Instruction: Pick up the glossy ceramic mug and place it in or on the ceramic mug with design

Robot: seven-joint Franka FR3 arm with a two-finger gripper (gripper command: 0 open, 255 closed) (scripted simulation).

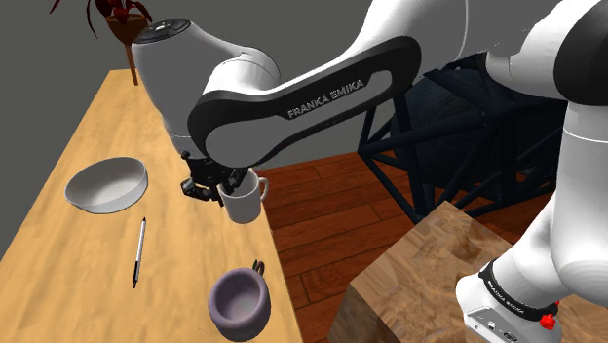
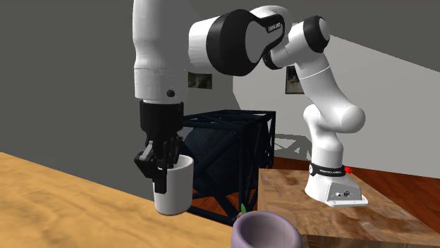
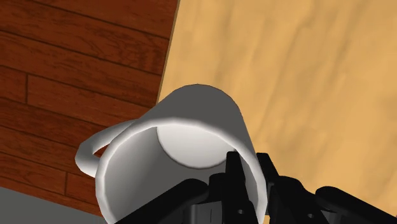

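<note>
A plain white mug (image 1: 244,198) with a side handle hangs from my gripper (image 1: 222,185), which is shut on its rim, one finger inside and one outside. It sits at the table's edge on the shoulder view's right, slightly tilted. In the second exterior view the white mug (image 2: 173,187) hangs under the gripper (image 2: 166,165) just over the wooden top. The wrist view looks into the white mug (image 3: 184,137), with the gripper (image 3: 248,175) clasping its wall. A purple-grey mug (image 1: 241,300) stands upright nearer the front along the same edge, and the purple-grey mug (image 2: 268,231) lies below and to the right of the held one.
A white bowl (image 1: 107,185) and a pen (image 1: 139,251) lie on the wooden table (image 1: 88,127). A dark potted plant (image 1: 122,24) stands at its far end. Beyond the edge are a wood floor (image 1: 322,214), a dark lattice frame (image 1: 438,146) and my wooden stand (image 1: 419,283).
</note>
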